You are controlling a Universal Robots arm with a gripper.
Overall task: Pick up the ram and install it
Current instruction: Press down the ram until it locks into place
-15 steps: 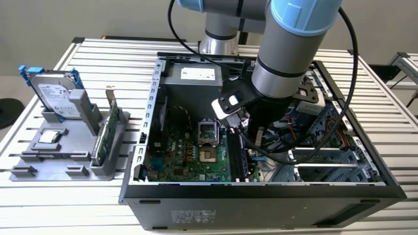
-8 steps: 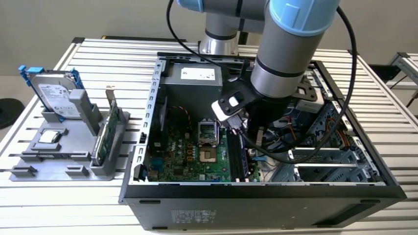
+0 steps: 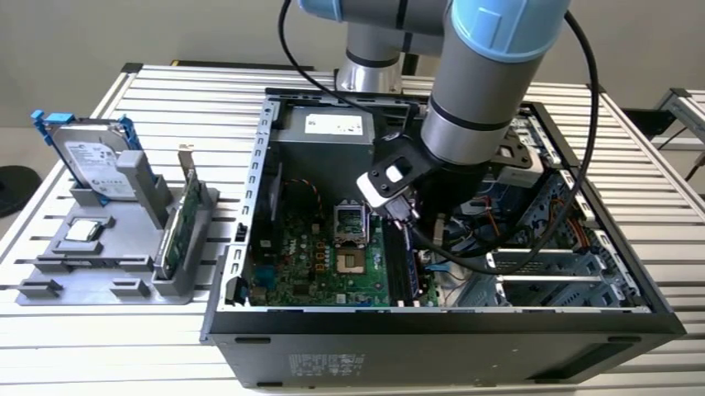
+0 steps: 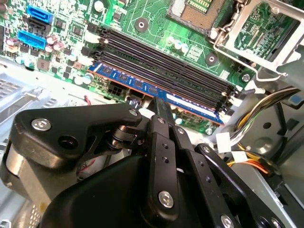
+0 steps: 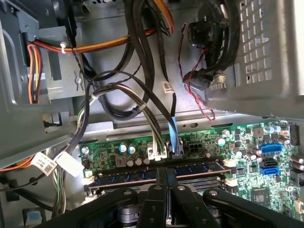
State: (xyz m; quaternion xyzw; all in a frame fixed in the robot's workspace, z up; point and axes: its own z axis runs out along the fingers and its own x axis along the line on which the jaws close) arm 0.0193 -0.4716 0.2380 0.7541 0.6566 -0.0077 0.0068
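Worktop (image 3: 661,173): slatted metal surface carrying the open computer case and, towards the exterior view's left, a grey holder.
Computer case (image 3: 441,334): black tower lying on its side with the side panel off, so the inside faces up.
Arm (image 3: 484,82): grey and light-blue robot arm reaching down into the case, over the edge of the motherboard towards the exterior view's right.
Motherboard (image 3: 319,256): green board on the case floor, with the open processor socket (image 4: 199,9) near its middle and black memory slots (image 4: 161,59) running side by side along one edge.
Grey holder (image 3: 99,264): stands close beside the case; a silver hard drive (image 3: 94,161) with blue rails and a green card (image 3: 182,219) stand upright in it.
Cables (image 5: 142,90): black, orange and yellow bundles lie just beyond the motherboard's edge.
Jaws (image 4: 160,105): pressed together on the ram's upper edge near its middle, pinching it.
Ram (image 4: 142,85): bluish stick standing on edge in the outermost slot, parallel to the empty black slots beside it; in the first wrist view (image 5: 190,169) it runs along the board's edge directly under the fingers (image 5: 159,178). Whether it is fully seated I cannot tell.
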